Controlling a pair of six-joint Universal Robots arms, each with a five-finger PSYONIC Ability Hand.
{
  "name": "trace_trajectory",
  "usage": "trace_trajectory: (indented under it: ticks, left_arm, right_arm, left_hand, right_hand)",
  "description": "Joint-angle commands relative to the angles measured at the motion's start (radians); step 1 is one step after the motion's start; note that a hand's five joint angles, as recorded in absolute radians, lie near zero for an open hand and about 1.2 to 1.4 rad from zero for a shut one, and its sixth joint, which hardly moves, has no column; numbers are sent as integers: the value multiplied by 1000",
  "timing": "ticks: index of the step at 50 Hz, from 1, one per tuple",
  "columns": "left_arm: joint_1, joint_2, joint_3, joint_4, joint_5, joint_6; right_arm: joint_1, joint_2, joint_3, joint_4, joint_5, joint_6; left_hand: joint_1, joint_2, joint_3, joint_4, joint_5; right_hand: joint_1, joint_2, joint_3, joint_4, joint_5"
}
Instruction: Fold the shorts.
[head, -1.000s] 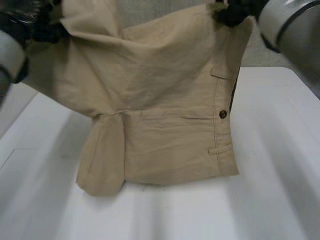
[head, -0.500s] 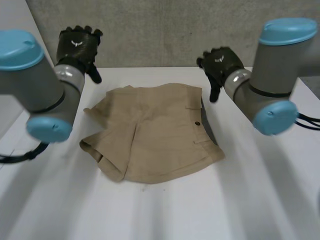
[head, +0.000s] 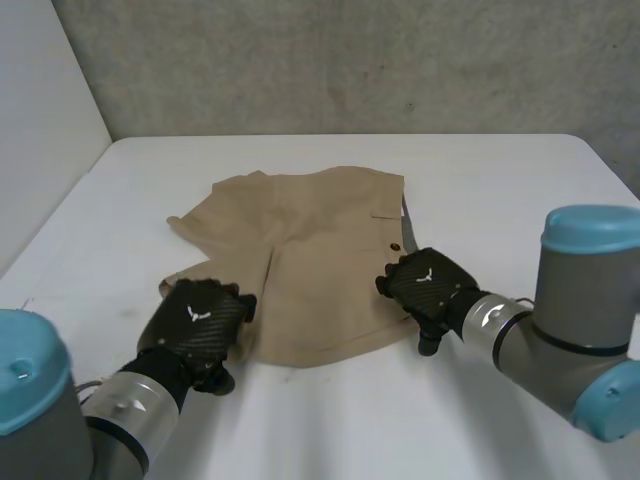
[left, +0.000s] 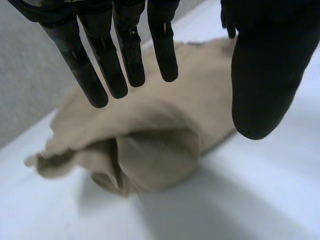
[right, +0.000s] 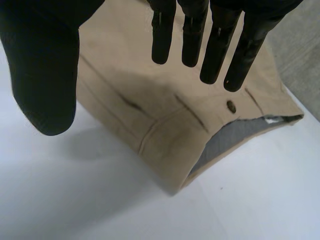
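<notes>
Tan cotton shorts (head: 320, 260) lie mid-table on the white table (head: 520, 190), with bare tabletop on every side; the black left hand (head: 195, 325) is over the near leg hem, fingers straight and apart, holding nothing; the black right hand (head: 428, 285) is likewise spread over the waistband corner, near a brown button (head: 395, 246); each hand's back bears a white winged emblem.

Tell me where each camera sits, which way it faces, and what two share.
Head view: between and behind the arms, looking down at the white table; both arms show, left hand and right hand at the shorts' near corners.
Left wrist view: on that wrist, looking past its straight fingers at a leg opening.
Right wrist view: on that wrist, past its straight fingers at the waistband.
Shared: head and right wrist views both show the button.
</notes>
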Motion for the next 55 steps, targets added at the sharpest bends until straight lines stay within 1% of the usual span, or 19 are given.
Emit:
trace_trajectory:
  ticks: [1,6,9,10,11,13,19,23,28,32,38,42,43,46,49,50,51,54,55]
  left_arm:
    - [72,-122,35,43,1,1]
    - [124,-165,58,83,-1,4]
    - [146,-185,75,108,-3,11]
    - [149,-188,79,112,-3,13]
    - [155,-191,84,115,-3,14]
    - [175,-197,95,121,-4,16]
    - [222,-229,125,144,-6,24]
    - [273,-249,151,164,-6,48]
    - [343,-268,171,172,-6,108]
    - [371,-268,176,181,-4,140]
    - [399,-261,170,181,5,143]
    - [400,-194,138,166,42,142]
    - [397,-148,122,151,68,136]
    - [390,-81,98,115,108,116]
    - [385,21,70,56,148,47]
    - [382,44,66,42,155,21]
    - [368,82,60,14,172,-39]
    - [334,127,61,-15,194,-134]
    - [308,149,64,-26,198,-192]
  right_arm:
    - [-3,67,-23,-62,8,-21]
    - [-15,83,-29,-114,11,-24]
    - [-23,97,-39,-126,11,-24]
    - [-23,100,-42,-126,11,-24]
    - [-26,105,-49,-126,12,-24]
    - [-31,109,-53,-126,12,-24]
    - [-49,99,-50,-115,11,-24]
    - [-64,76,-36,-108,12,-24]
    - [-66,21,-12,-86,15,-16]
    - [-68,-19,7,-53,17,-13]
    - [-68,-42,14,-3,26,-1]
    - [-61,-96,8,9,87,40]
    - [-61,-105,7,10,96,50]
    - [-60,-142,-1,13,122,73]
    - [-60,-157,0,18,126,83]
    - [-57,-163,5,23,124,87]
    - [-55,-168,7,26,126,88]
    - [-48,-188,16,38,124,94]
    - [-46,-193,19,40,124,97]
  left_hand:
    - [60,62,62,59,62]
    - [-8,-6,-6,-9,-5]
    - [-20,-17,-18,-20,-17]
    - [-20,-17,-18,-20,-17]
    - [-20,-17,-18,-20,-17]
    - [-20,-17,-18,-20,-17]
    - [-17,-15,-15,-18,-14]
    - [-14,-12,-12,-15,-11]
    - [-17,-15,-15,-18,-14]
    - [-20,-17,-18,-20,-17]
    - [-23,-20,-21,-23,-20]
    - [-20,-17,-18,-20,-17]
    - [-25,-23,-24,-26,-23]
    - [-40,-38,-38,-41,-38]
    - [-61,-59,-59,-62,-58]
    - [-64,-62,-62,-64,-61]
    - [-72,-70,-70,-73,-70]
    - [-72,-70,-71,-73,-70]
    - [-72,-70,-71,-73,-70]
  right_hand:
    - [276,233,215,217,228]
    - [458,415,396,398,410]
    - [637,594,575,577,589]
    - [707,664,646,648,659]
    - [885,842,824,826,837]
    - [1035,992,974,976,987]
    - [1036,993,974,976,988]
    - [1036,993,974,976,988]
    - [1036,993,974,976,988]
    - [1036,993,974,976,988]
    - [1036,993,974,976,988]
    - [1036,993,974,976,988]
    - [1036,993,974,976,988]
    - [1036,993,974,976,988]
    - [1036,993,974,976,988]
    - [1036,993,974,976,988]
    - [1036,993,974,976,988]
    - [1036,993,974,976,988]
    - [1036,993,974,976,988]
